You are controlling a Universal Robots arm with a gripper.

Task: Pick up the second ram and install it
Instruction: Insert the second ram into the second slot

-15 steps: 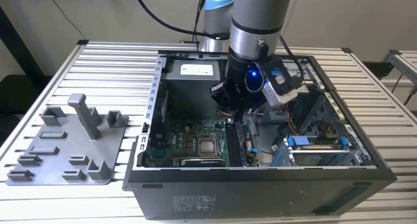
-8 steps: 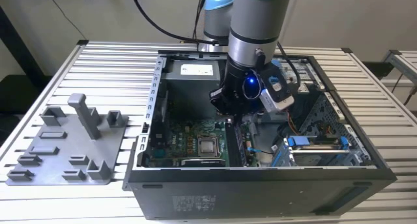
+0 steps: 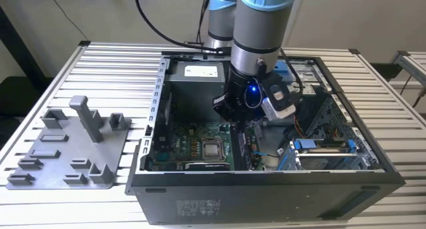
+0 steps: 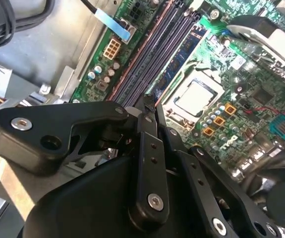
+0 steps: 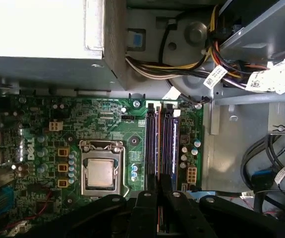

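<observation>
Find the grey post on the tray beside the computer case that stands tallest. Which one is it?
The slim post with a block-shaped top, in the tray's far half in the exterior view. It rises well above the short blocks around it.

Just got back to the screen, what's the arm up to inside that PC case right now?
The arm has its gripper down inside the open computer case, over the memory slots beside the processor socket on the motherboard. In the first wrist view the fingers are closed together above the slots. Whether they hold the second ram can't be made out. The grey fixture tray sits on the table at the exterior view's left.
</observation>
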